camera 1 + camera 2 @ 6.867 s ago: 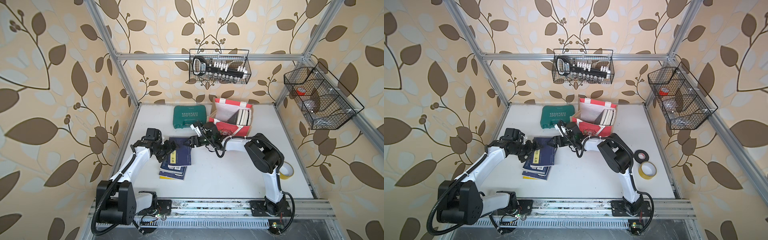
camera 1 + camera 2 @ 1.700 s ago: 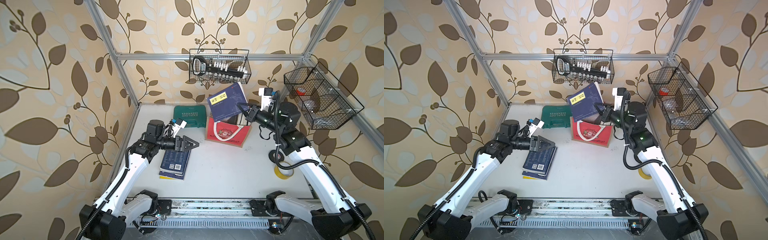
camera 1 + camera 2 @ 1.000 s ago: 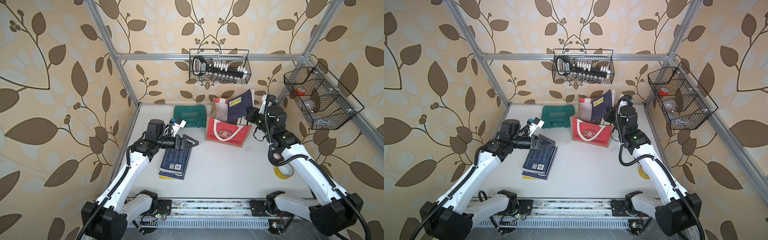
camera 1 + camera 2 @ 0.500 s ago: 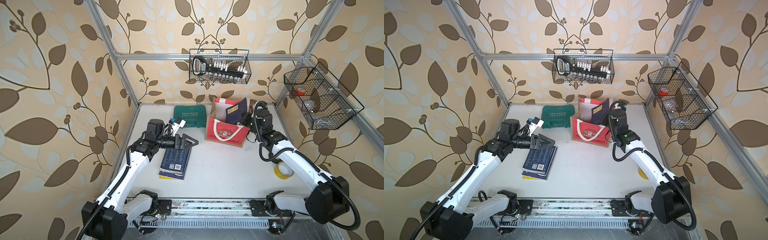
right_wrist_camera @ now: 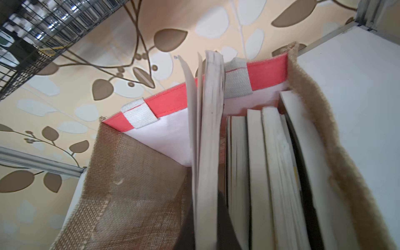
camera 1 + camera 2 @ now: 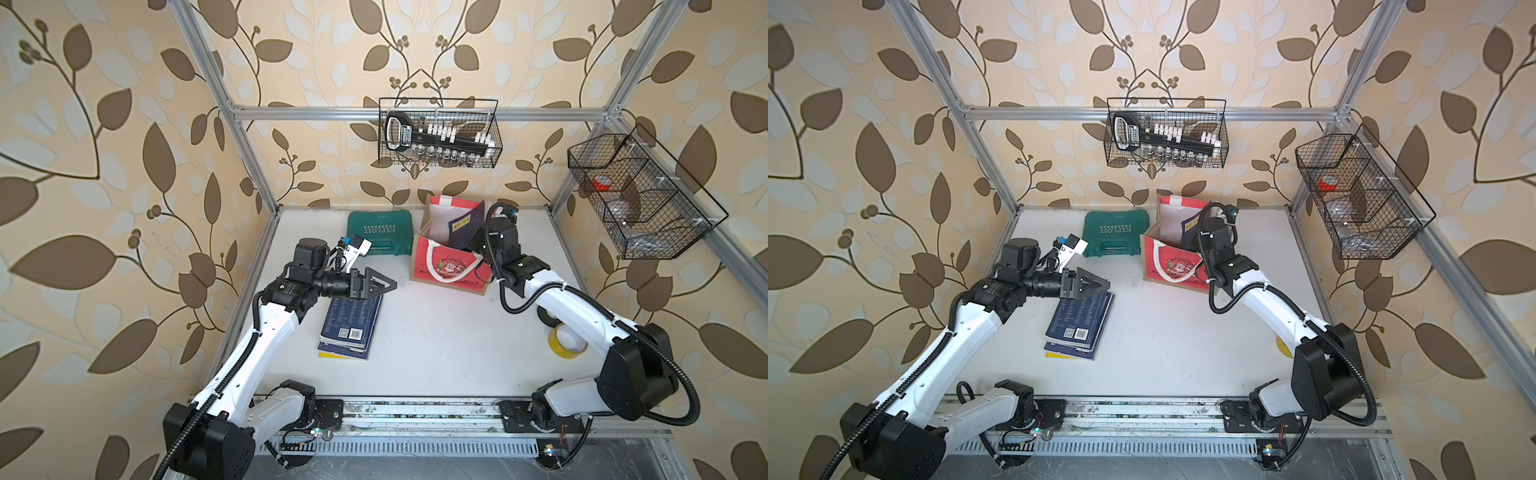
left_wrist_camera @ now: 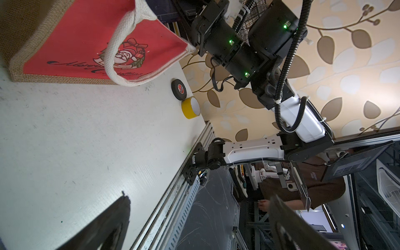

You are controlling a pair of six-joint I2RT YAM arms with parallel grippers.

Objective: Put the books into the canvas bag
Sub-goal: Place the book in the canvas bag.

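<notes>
Since a second ago the right claw (image 6: pixel 476 241) has sunk from above the canvas bag (image 6: pixel 446 266) into its mouth. The navy paperback (image 6: pixel 465 222) it pinches now stands half inside, its top corner above the rim. The left claw (image 6: pixel 380 284) hangs spread and empty, with the remaining stack of books (image 6: pixel 351 324) right beneath it.

From where I stand, the worry is the front cover (image 5: pixel 190 97). It fans away from the pages, and pushed deeper it may fold or snag on the shelved paperbacks (image 5: pixel 259 173) just beside the claw. The jute walls are soft, so a sideways shove could skew or tip the bag. Let go this high, the book might flop into the vacant half on the claw's other side.

The counter (image 6: pixel 436 345) is white, smooth and lightly scuffed. Beyond the left claw sits a green tool case (image 6: pixel 380 230). Back along the right claw's arm lie a yellow tape roll (image 6: pixel 559 348) and a black tape roll (image 7: pixel 179 89). Leaf wallpaper, aluminium posts and wire baskets (image 6: pixel 438 133) close the room in.
</notes>
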